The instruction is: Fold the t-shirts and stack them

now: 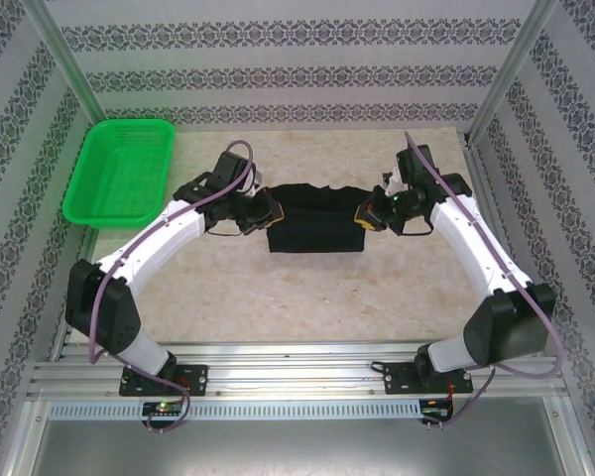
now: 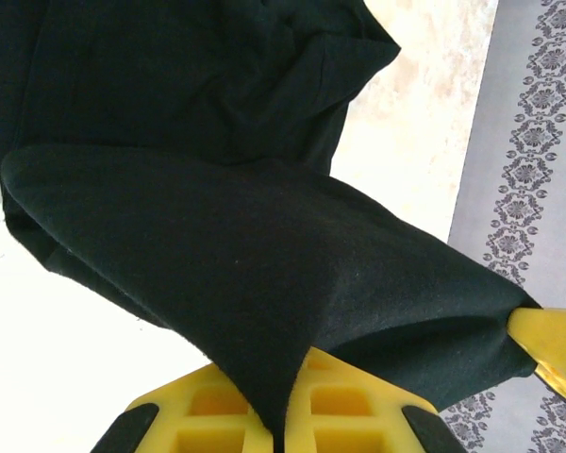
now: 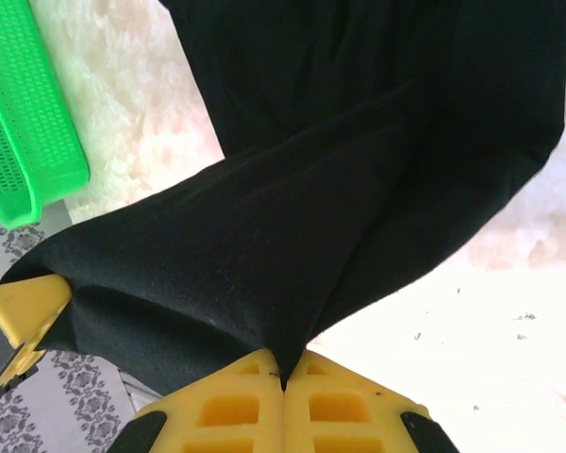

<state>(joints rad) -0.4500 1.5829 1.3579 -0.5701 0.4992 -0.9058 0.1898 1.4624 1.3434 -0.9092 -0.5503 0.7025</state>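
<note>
You have the black t-shirt (image 1: 315,226) held up over the middle of the tabletop (image 1: 307,307), a little toward its far edge, with its long axis running left to right between the two arms. The left gripper (image 1: 262,214) sits at the shirt's left end and the right gripper (image 1: 368,213) at its right end, so each arm is nearest its own side and neither needs to cross over.

In the left wrist view, the left gripper (image 2: 281,420) has its jaws closed on a fold of the t-shirt (image 2: 217,245), and the cloth drapes away ahead of the fingers. In the right wrist view, the right gripper (image 3: 283,370) is likewise clamped on a gathered edge of the t-shirt (image 3: 292,217), with the fabric fanning forward from the jaws.

The green basket (image 1: 119,171) stands at the far left corner, well apart from the cloth.

Both pinches hold opposite ends of one span, so your coming fold likely depends on carrying the two arms level and parallel. If you let one lead, the crease will probably skew.
</note>
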